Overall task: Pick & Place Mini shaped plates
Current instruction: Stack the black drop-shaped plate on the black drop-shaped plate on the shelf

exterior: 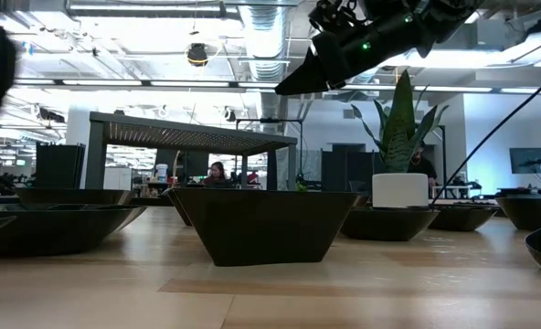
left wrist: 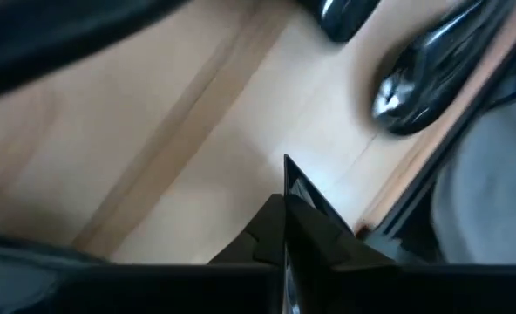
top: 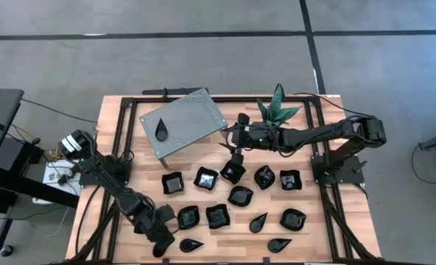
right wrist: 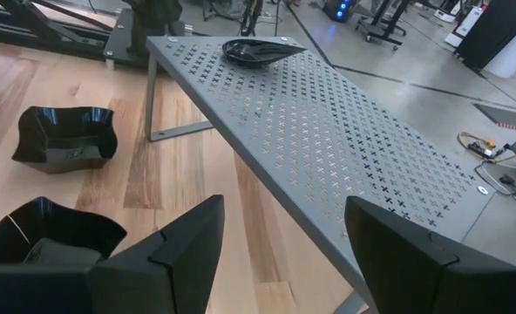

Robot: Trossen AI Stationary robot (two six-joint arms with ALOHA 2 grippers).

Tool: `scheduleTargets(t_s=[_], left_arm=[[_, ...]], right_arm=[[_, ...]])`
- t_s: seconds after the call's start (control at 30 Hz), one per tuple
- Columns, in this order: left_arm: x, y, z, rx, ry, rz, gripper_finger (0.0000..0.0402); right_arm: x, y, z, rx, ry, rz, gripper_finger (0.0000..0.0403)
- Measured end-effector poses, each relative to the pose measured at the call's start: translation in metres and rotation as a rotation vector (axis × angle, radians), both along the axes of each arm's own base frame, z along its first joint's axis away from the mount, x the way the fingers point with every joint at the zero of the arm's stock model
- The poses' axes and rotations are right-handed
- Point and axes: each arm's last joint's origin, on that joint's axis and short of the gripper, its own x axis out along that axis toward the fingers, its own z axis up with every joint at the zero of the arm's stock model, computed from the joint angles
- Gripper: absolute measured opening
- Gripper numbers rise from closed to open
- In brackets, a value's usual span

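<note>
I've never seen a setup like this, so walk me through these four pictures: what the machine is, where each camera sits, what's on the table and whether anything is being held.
This is a robot with two dark jointed arms at a wooden table, each ending in a two-finger gripper.

One camera looks straight down. One sits at table-top height, looking across the table into the room behind. One rides on each wrist.

On the table lie small glossy black dishes in squarish, rounded and teardrop shapes, such as a squarish wavy-rimmed dish. There is also a grey perforated metal stand with one teardrop dish on top, and a green spiky plant in a white pot.

The left gripper is low at the near left, shut, among the dishes; it is holding one. The right gripper is open and empty, beside the stand.
</note>
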Motion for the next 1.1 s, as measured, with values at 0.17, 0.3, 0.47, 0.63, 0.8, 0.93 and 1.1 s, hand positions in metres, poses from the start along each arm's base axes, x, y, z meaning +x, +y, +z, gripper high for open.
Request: scheduleTargets(t_s=[0.17, 0.3, 0.47, 0.63, 0.8, 0.93, 1.1], left_arm=[[0.013, 0.022, 0.036, 0.050, -0.223, 0.000, 0.0004], [0.020, 0.057, 0.072, 0.183, -0.430, -0.036, 0.0004], [0.016, 0.115, 0.118, 0.397, -0.652, -0.057, 0.0004], [-0.013, 0.173, 0.145, 0.654, -0.663, 0.090, 0.0004], [-0.051, 0.212, 0.152, 0.867, -0.520, 0.295, 0.0004], [-0.064, 0.230, 0.152, 0.952, -0.460, 0.397, 0.0004], [-0.062, 0.245, 0.135, 0.984, -0.360, 0.460, 0.0004]], right_arm=[[0.000, 0.000, 0.001, -0.001, -0.009, 0.000, 0.0234], [0.001, 0.000, 0.002, -0.029, -0.015, 0.009, 0.0234], [0.001, 0.000, 0.002, -0.064, -0.004, 0.021, 0.0234], [0.001, 0.000, 0.002, -0.065, -0.003, 0.022, 0.0234], [0.001, 0.000, 0.002, -0.066, 0.001, 0.022, 0.0234], [0.001, 0.000, 0.002, -0.066, 0.002, 0.021, 0.0234], [0.001, 0.000, 0.002, -0.067, 0.000, 0.021, 0.0234]])
